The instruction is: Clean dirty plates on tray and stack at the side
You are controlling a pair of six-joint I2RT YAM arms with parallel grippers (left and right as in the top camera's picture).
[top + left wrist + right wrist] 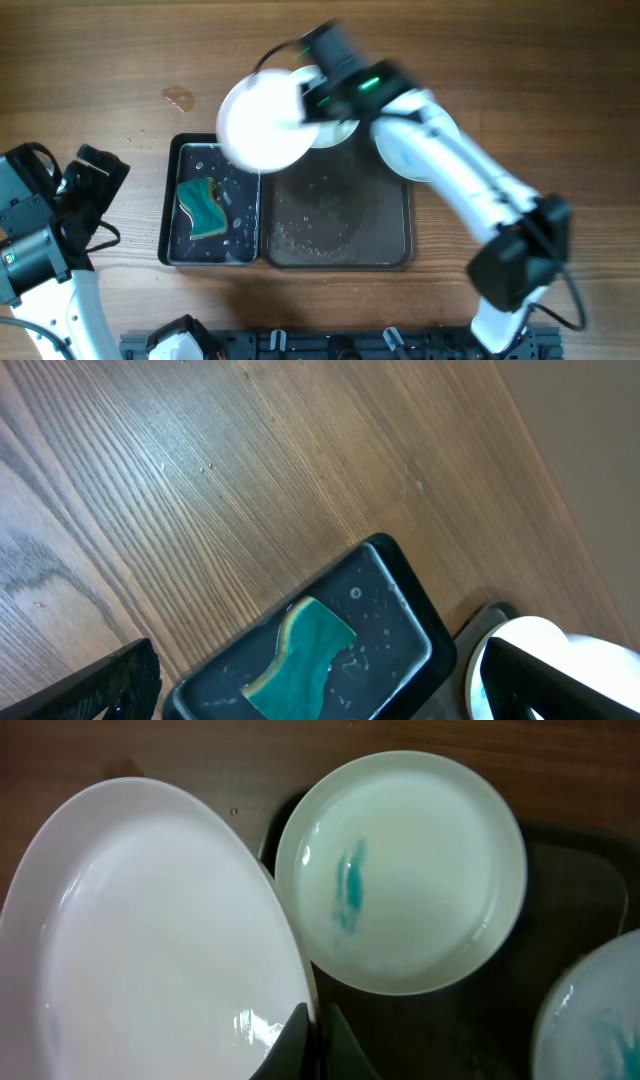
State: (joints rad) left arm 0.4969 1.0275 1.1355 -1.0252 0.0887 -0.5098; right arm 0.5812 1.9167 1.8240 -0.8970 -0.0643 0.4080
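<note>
- Wooden surface [520, 80] carried everything; a small wet spot [180, 98] lay on it beyond the basin.
- Right arm [450, 170] reached from the near right across the tray to its far left corner.
- Dark tray [340, 235] sat mid-surface, its bare floor wet with droplets.
- Black basin [235, 235] touched the tray's left side and held water.
- White plate [262, 122] was tilted and lifted over the far edge where basin and tray meet; its face looked clean.
- Stained plate [400, 870] lay flat on the tray's far left corner with a teal smear.
- Third plate [595, 1010], also teal-smeared, sat just beside it and was mostly hidden by the arm in the overhead view.
- Green-yellow sponge [203, 207] lay in the basin.
- Right hand [312, 1035] was clenched on the white plate's rim.
- Left hand [88, 195] was released and held nothing, left of the basin and apart from it.
</note>
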